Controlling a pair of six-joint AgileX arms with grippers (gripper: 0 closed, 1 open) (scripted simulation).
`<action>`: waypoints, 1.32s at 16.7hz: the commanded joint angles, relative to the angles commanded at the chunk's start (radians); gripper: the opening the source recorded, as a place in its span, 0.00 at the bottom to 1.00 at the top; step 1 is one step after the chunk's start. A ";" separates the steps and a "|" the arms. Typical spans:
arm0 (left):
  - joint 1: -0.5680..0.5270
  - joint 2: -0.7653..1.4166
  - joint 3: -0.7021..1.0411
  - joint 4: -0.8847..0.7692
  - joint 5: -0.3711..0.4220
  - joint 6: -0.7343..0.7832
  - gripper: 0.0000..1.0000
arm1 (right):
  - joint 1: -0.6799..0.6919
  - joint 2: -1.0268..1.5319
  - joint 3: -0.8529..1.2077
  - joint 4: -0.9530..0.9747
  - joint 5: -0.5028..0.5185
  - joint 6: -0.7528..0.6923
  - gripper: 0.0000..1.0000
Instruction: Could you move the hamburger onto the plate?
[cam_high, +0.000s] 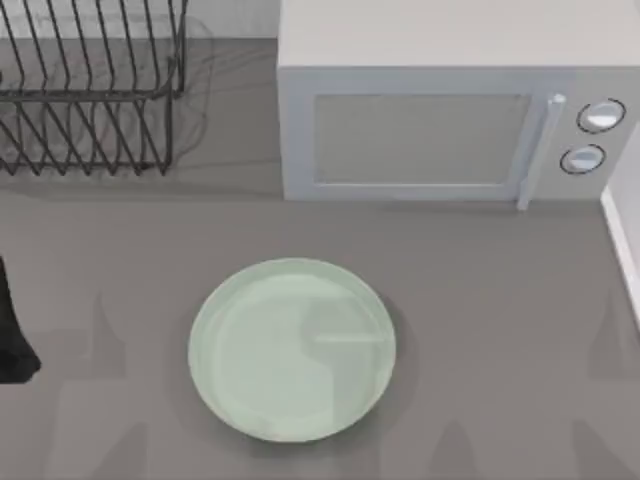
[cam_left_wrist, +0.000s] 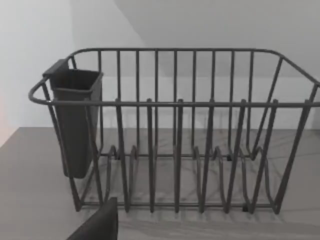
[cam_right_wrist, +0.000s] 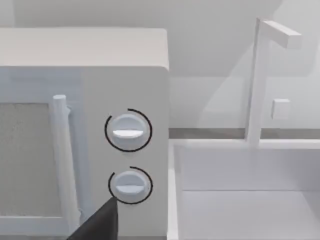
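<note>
Grey bench (cam_high: 500, 300) carries everything, with a pale wall behind it. At the back left corner stands a dark wire dish rack (cam_high: 90, 90), and a dark cutlery cup (cam_left_wrist: 75, 120) hangs on one end of it. A white microwave (cam_high: 440, 110) stands along the back edge toward the right, its door closed, with a vertical handle (cam_high: 535, 150) and two round knobs (cam_high: 598, 116) beside the door. At the right edge of the bench there is a white sink (cam_right_wrist: 250, 200) with a tall white tap (cam_right_wrist: 257, 80), just beside the microwave.

The plate (cam_high: 291, 350) lies flat near the middle of the bench, toward the front edge, well apart from the microwave and the rack.

My left arm (cam_high: 12, 335) is at the left edge of the bench, and its wrist camera faces the dish rack. A dark piece of my left jaws is in front of the rack there. My right wrist camera faces the knobs and the sink, with a dark piece of my right jaws in front. For both jaws I cannot tell whether they are open or closed.
</note>
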 joint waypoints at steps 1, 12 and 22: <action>0.000 0.000 0.000 0.000 0.000 0.000 1.00 | 0.000 0.000 0.000 0.000 0.000 0.000 1.00; 0.067 0.582 0.403 -0.346 0.002 0.309 1.00 | 0.000 0.000 0.000 0.000 0.000 0.000 1.00; 0.160 1.498 0.949 -0.845 -0.003 0.751 1.00 | 0.000 0.000 0.000 0.000 0.000 0.000 1.00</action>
